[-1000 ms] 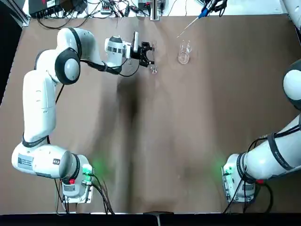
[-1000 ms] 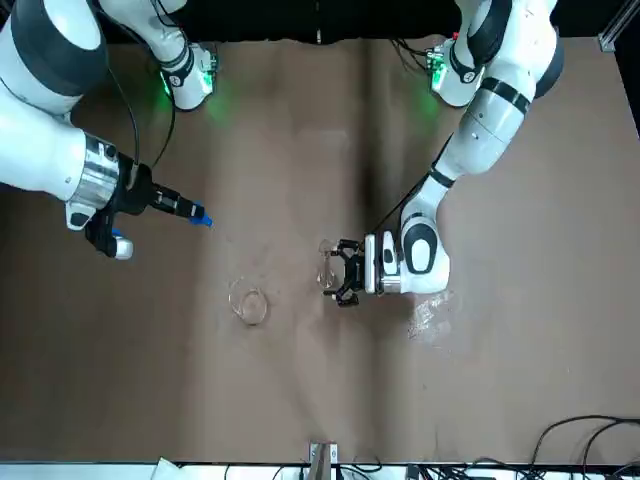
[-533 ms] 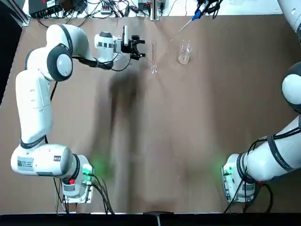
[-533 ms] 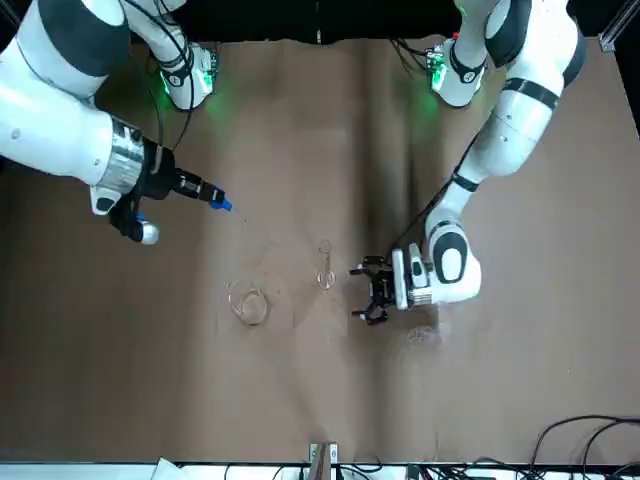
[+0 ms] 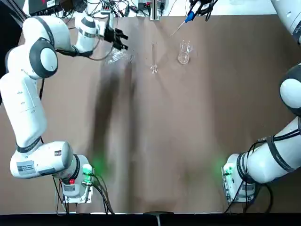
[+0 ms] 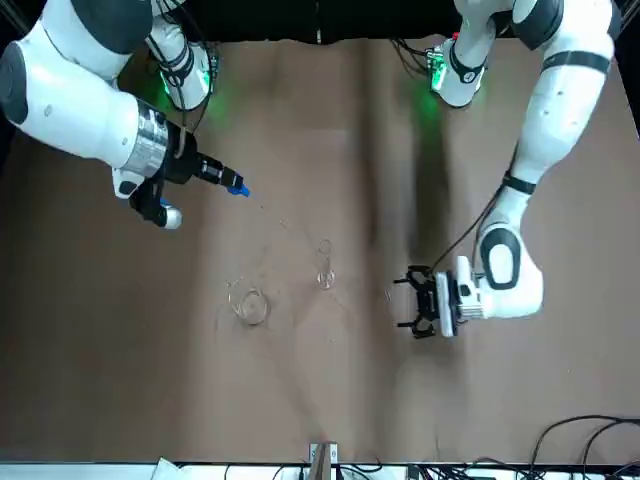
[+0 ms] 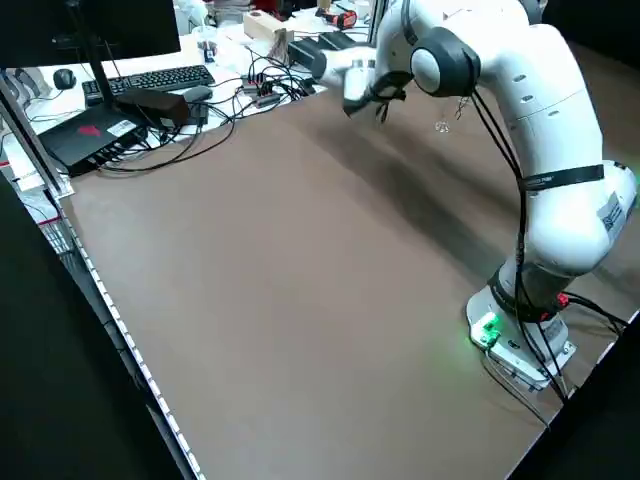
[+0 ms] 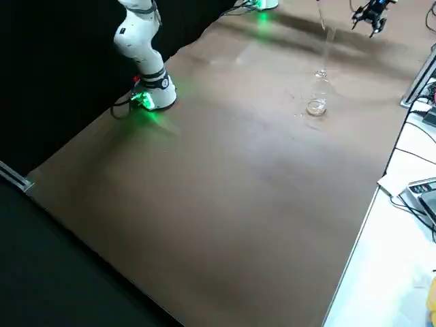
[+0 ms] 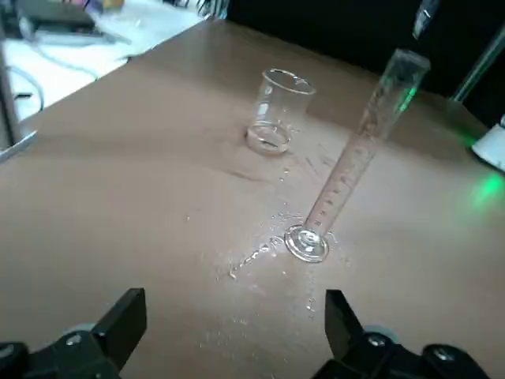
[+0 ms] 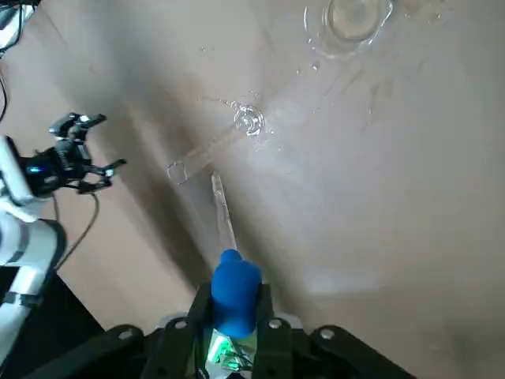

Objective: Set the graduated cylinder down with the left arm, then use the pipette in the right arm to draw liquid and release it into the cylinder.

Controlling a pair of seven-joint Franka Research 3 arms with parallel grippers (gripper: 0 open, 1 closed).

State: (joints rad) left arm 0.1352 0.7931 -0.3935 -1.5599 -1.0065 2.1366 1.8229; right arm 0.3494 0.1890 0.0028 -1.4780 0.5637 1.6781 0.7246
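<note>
Left jaws spread wide and empty on the left gripper (image 5: 118, 40), well apart from the tall slim clear glass graduated cylinder (image 9: 357, 158) standing upright on the brown desk (image 5: 188, 132). Right jaws clamped on the thin clear pipette with blue bulb (image 10: 230, 268) in the right gripper (image 6: 205, 172), above the desk near a short clear glass beaker (image 9: 278, 110).

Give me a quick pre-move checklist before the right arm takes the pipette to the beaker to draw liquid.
1. Graduated cylinder upright on its foot, free of both arms: ok.
2. Left gripper open and off to the side of the cylinder: ok.
3. Pipette held by its blue bulb in the right gripper: ok.
4. Pipette tip above the table, short of the beaker: ok.
5. Beaker upright beside the cylinder, not touching it: ok.
6. Liquid in the beaker: cannot tell.
</note>
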